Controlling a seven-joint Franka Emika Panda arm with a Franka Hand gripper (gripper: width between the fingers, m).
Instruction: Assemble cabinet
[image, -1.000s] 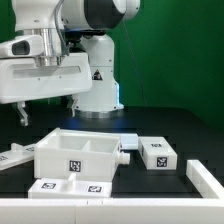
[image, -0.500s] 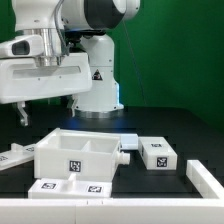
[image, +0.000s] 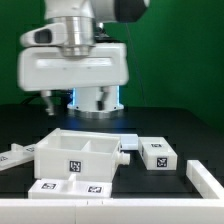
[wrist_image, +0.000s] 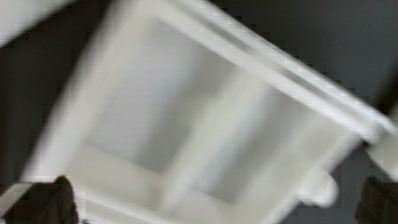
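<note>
The cabinet's compartmented white box (image: 80, 152) lies open side up on the black table, with a tag on its front wall. It fills the blurred wrist view (wrist_image: 214, 110). A small tagged block (image: 157, 153) lies to the exterior view's right of it. A flat tagged panel lies in front of it. My gripper (image: 75, 101) hangs above the box, apart from it, with its dark fingers (image: 47, 100) spread wide and nothing between them. In the wrist view the gripper (wrist_image: 214, 207) shows a fingertip at each lower corner.
Another white panel (image: 206, 178) lies at the exterior view's right front. A flat white piece (image: 14, 156) lies at the left edge. The white robot base (image: 98, 104) stands behind the box.
The gripper has swung from the exterior view's left toward the middle and turned, and now hangs over the box. The parts on the table have not moved.
</note>
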